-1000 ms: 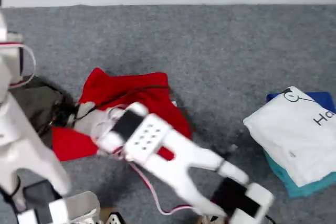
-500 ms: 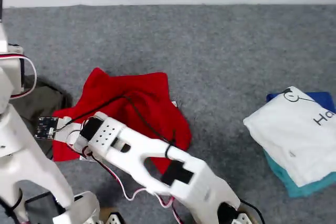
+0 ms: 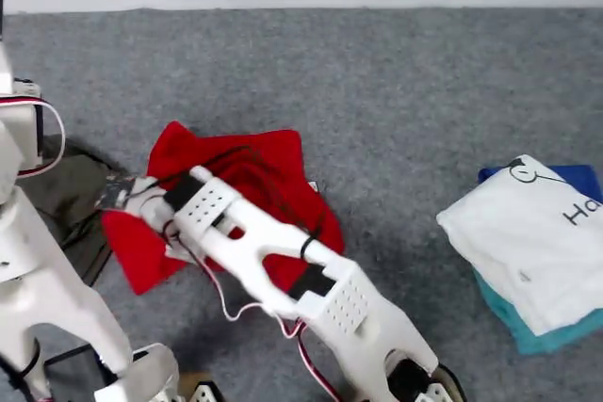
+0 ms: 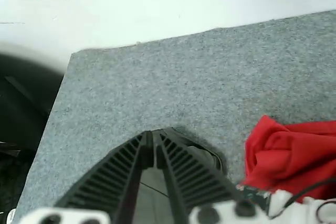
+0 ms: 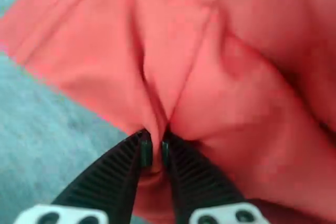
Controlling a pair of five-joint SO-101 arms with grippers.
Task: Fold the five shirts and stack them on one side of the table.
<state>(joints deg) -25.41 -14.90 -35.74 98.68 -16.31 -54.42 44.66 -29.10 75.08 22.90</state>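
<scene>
Pinches a raised fold of the red shirt (image 3: 259, 162) in the right tool (image 5: 155, 148), with jaws narrow and red cloth squeezed between the tips. Has that shirt lying crumpled and unfolded on the grey bench (image 3: 396, 91), left of the middle in the high view, and grips it near its left part. Lays the right arm (image 3: 283, 256) slantwise over the shirt from the near edge, with wires (image 3: 221, 294) trailing across the red cloth.

Holds the left tool (image 4: 155, 139) with jaws drawn together, tips touching or nearly so, above the edge of a dark shirt (image 3: 61, 190). None of that cloth sits between them. Has the dark shirt rumpled at the bench's left edge, just beside the red one and partly behind the left arm (image 3: 38, 270).

Shows, well apart on the right side of the bench, a stack of folded shirts: a white shirt (image 3: 528, 233) on top, a teal shirt (image 3: 532, 334) under it at the near side, a blue shirt (image 3: 575, 176) peeking out at the far corner. Cannot tell which of the blue and teal lies lower.
</scene>
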